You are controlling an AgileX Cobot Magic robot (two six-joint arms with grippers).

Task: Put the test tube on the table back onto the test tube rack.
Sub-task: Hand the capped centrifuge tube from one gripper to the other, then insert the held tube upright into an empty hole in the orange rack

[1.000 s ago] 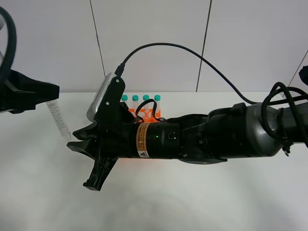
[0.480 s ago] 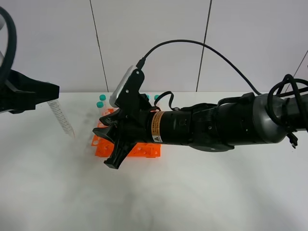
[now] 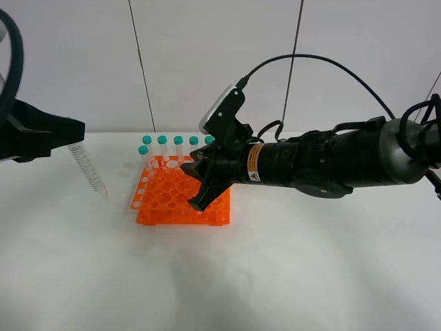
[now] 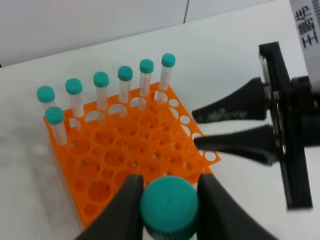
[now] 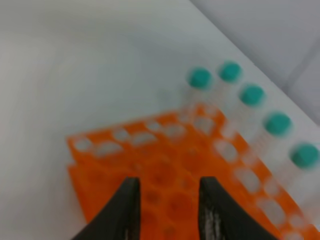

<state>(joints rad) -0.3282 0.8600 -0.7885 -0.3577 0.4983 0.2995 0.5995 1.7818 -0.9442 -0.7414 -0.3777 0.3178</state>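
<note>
While the right arm pulls back rightward, the test tube rack (image 3: 162, 207) is uncovered again.
A second ago that arm blanketed the rack. Now only the right gripper (image 4: 197, 130) hangs over its right-near part, jaws apart and empty. The left gripper (image 4: 169, 189) hasn't moved and is clamped on the teal cap (image 4: 169, 210) of the test tube (image 3: 87, 169), which is held tilted, tip down, off to the left of the rack over the table (image 3: 310, 276). I can't tell if the tip touches the surface. Seven other tubes (image 4: 125, 82) stand along the rack's far and left edge, and most holes are free. My read is that the insertion path is opening up. The next move needs the tube uprighted and lined up over a free hole, and the right gripper may want to clear further first.
</note>
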